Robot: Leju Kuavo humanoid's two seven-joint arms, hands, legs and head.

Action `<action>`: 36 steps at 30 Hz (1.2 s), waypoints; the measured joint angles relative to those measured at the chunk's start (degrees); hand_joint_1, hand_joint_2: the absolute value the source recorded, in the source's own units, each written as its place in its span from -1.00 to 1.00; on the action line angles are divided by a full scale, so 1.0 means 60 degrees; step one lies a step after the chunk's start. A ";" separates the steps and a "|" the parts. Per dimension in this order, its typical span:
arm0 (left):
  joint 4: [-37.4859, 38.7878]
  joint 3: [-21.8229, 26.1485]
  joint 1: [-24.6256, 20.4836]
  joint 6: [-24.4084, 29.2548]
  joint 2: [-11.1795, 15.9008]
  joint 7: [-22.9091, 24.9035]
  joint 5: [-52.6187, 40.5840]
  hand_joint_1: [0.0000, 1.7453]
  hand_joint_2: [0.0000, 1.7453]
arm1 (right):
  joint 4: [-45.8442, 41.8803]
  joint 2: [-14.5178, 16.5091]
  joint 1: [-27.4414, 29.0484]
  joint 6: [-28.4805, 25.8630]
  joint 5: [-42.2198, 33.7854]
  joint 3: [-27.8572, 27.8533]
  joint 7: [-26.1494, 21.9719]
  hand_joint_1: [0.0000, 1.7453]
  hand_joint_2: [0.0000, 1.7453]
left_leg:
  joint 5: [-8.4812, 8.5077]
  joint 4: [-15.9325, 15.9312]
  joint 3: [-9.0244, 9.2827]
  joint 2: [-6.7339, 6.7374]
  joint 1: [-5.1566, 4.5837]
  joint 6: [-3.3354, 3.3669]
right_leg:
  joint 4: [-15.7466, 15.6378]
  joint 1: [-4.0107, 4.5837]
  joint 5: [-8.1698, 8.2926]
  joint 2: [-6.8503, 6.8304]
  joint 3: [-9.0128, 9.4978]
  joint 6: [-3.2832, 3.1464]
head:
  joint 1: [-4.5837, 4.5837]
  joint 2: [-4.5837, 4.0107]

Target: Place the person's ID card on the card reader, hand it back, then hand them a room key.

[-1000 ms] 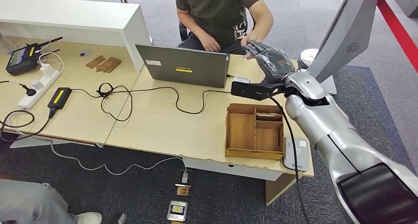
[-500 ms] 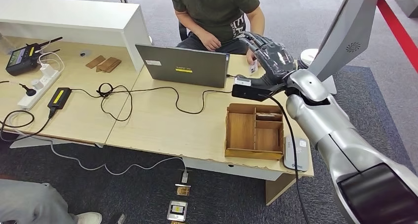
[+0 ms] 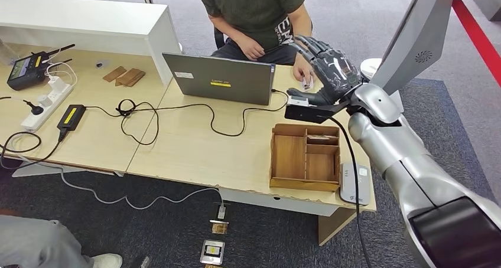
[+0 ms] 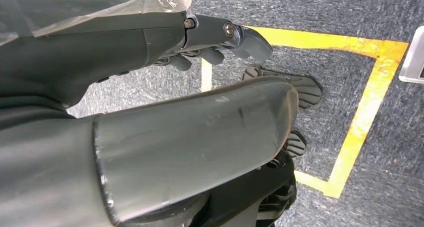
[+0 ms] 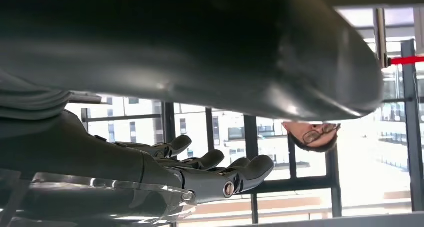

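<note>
My right hand [image 3: 331, 70] is raised over the table's [image 3: 195, 150] far edge, palm facing away, fingers spread, holding nothing. The person's hand [image 3: 304, 76] holds a small card [image 3: 306, 83] behind it, mostly hidden. My left hand [image 4: 220, 39] hangs with fingers loosely curled, empty.

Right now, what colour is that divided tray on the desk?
Brown wood; the tray shows best in the head view.

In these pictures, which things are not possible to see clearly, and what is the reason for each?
- ID card: head view; the right hand and the person's hand cover most of it, so who holds it is unclear.
- Right hand's palm: head view shows its back.
- Far small tray compartment: something lies there, too small to identify.
- Left hand: left wrist view, its own thumb, close to the camera, hides part of it.
</note>
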 joint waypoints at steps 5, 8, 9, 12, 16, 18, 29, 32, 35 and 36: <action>0.0000 0.0051 0.0033 0.0099 0.0000 0.0054 0.0374 -1.00 -1.00 | -0.0979 -0.0826 0.0460 0.0675 -0.1215 -0.0477 0.0028 -1.00 -1.00 | -0.0001 0.0001 0.0005 -0.0006 0.0001 0.0002 | -0.0017 0.0001 0.0000 -0.0005 0.0018 0.0001 | 0.0003 0.0000; 0.0000 0.0099 0.0058 0.0328 0.0001 0.0236 0.0533 -1.00 -1.00 | -0.2058 -0.1493 0.1257 0.1111 -0.2132 -0.0709 0.0599 -1.00 -1.00 | -0.0006 0.0001 0.0011 -0.0006 0.0001 0.0006 | -0.0025 0.0001 0.0002 -0.0005 0.0028 0.0003 | 0.0003 0.0000; 0.0000 0.0107 0.0064 0.0412 0.0002 0.0289 0.0560 -1.00 -1.00 | -0.2409 -0.1685 0.1572 0.1158 -0.2467 -0.0755 0.0784 -1.00 -1.00 | -0.0008 0.0001 0.0012 -0.0006 0.0000 0.0007 | -0.0027 0.0000 0.0003 -0.0003 0.0029 0.0005 | 0.0001 0.0000; 0.0000 0.0127 0.0065 0.0626 0.0004 0.0368 0.0607 -1.00 -1.00 | -0.3391 -0.2140 0.2510 0.1128 -0.3357 -0.0810 0.1067 -1.00 -1.00 | -0.0013 0.0001 0.0012 -0.0003 0.0000 0.0012 | -0.0028 0.0000 0.0005 0.0003 0.0027 0.0007 | -0.0001 0.0000; 0.0000 0.0207 0.0059 0.0765 0.0006 0.0298 0.0653 -1.00 -1.00 | -0.4471 -0.2482 0.3482 0.0857 -0.4109 -0.0771 0.1186 -1.00 -1.00 | -0.0014 -0.0001 0.0010 -0.0004 0.0005 0.0012 | -0.0024 0.0001 0.0003 0.0003 0.0023 0.0005 | 0.0000 0.0000; 0.0000 0.0261 0.0056 0.0801 0.0008 0.0247 0.0678 -1.00 -1.00 | -0.4876 -0.2591 0.3775 0.0674 -0.4197 -0.0722 0.1207 -1.00 -1.00 | -0.0014 -0.0002 0.0010 -0.0003 0.0008 0.0011 | -0.0022 0.0002 0.0001 0.0003 0.0021 0.0003 | -0.0001 0.0000; 0.0000 0.0489 0.0067 0.0729 0.0019 0.0176 0.0840 -1.00 -1.00 | -0.6271 -0.3444 0.4236 0.0746 -0.4849 -0.0545 0.1748 -1.00 -1.00 | -0.0013 0.0000 0.0009 -0.0001 0.0007 0.0012 | -0.0027 0.0005 0.0003 0.0000 0.0026 0.0005 | 0.0002 0.0000; 0.0000 0.0562 0.0067 0.0654 0.0037 0.0150 0.0842 -1.00 -1.00 | -0.6665 -0.3820 0.4421 0.1038 -0.5066 -0.0556 0.2192 -1.00 -1.00 | -0.0014 0.0001 0.0008 -0.0001 0.0003 0.0012 | -0.0030 0.0002 0.0004 0.0000 0.0025 0.0007 | 0.0001 0.0000; 0.0000 0.0592 0.0069 0.0592 0.0066 0.0095 0.0835 -1.00 -1.00 | -0.7127 -0.4192 0.4716 0.1139 -0.4842 -0.0546 0.2516 -1.00 0.00 | -0.0015 0.0000 0.0006 -0.0001 0.0002 0.0012 | -0.0030 0.0002 0.0003 0.0000 0.0025 0.0006 | 0.0001 0.0000; 0.0000 0.0597 0.0070 0.0569 0.0075 0.0085 0.0831 -1.00 -1.00 | -0.7264 -0.4297 0.4816 0.1139 -0.4642 -0.0531 0.2593 -1.00 0.50 | -0.0015 0.0000 0.0005 -0.0002 0.0002 0.0012 | -0.0030 0.0002 0.0003 0.0000 0.0024 0.0006 | 0.0000 0.0000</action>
